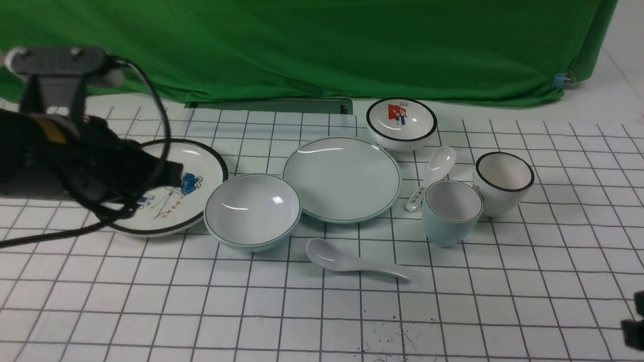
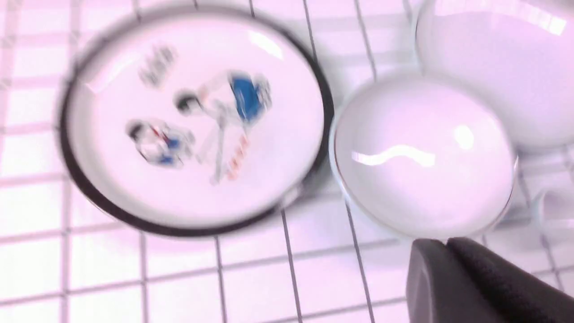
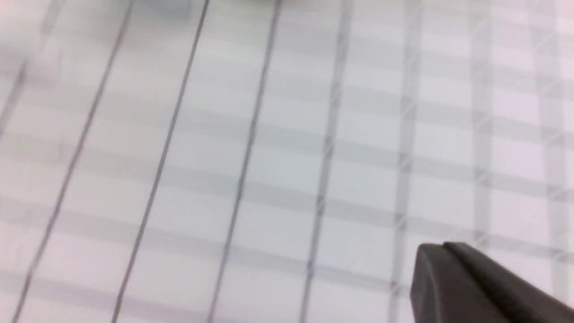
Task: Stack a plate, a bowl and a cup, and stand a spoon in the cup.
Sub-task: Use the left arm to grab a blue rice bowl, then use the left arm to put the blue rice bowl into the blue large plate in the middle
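Plate (image 1: 342, 178) flat on grid cloth (image 1: 302, 311). Bowl (image 1: 252, 208) just left of plate. Cup (image 1: 450, 211) upright, right of plate. Spoon (image 1: 352, 261) lies on plate's near side. Left gripper (image 1: 173, 173) left of plate, over cartoon plate (image 1: 201, 151); right gripper (image 1: 635, 322) far right. Grip state of both: shut, empty
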`<move>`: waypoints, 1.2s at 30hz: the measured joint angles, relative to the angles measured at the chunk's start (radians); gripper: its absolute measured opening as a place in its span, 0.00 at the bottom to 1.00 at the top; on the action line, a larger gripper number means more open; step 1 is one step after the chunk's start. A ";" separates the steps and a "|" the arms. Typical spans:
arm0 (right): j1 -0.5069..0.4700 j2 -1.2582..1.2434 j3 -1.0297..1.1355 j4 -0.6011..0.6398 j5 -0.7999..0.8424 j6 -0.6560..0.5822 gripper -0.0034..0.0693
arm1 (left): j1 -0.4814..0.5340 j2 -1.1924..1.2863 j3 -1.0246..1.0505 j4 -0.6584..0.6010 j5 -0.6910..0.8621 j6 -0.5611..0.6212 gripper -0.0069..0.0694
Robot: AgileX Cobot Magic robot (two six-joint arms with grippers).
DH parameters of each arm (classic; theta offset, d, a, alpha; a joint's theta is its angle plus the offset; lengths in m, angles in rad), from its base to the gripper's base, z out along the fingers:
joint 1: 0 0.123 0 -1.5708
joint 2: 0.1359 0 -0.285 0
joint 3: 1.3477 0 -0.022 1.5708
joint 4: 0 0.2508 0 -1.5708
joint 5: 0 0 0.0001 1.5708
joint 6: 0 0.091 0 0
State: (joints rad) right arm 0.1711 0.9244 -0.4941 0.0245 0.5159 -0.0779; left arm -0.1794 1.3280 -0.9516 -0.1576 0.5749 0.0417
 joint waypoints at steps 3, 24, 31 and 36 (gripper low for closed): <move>0.094 0.082 -0.002 0.003 -0.019 -0.013 0.06 | 0.000 0.117 -0.042 -0.015 0.030 0.014 0.21; 0.334 0.198 -0.036 0.002 -0.096 -0.048 0.07 | -0.001 0.560 -0.361 -0.078 0.075 0.030 0.08; 0.334 0.198 -0.036 0.001 -0.184 -0.048 0.08 | -0.054 0.529 -0.551 -0.166 0.089 0.153 0.07; 0.334 0.199 -0.036 0.001 -0.261 -0.040 0.08 | -0.119 0.631 -0.659 -0.166 0.042 0.170 0.07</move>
State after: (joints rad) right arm 0.5052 1.1230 -0.5305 0.0251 0.2549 -0.1181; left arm -0.2986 1.9591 -1.6106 -0.3232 0.6172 0.2115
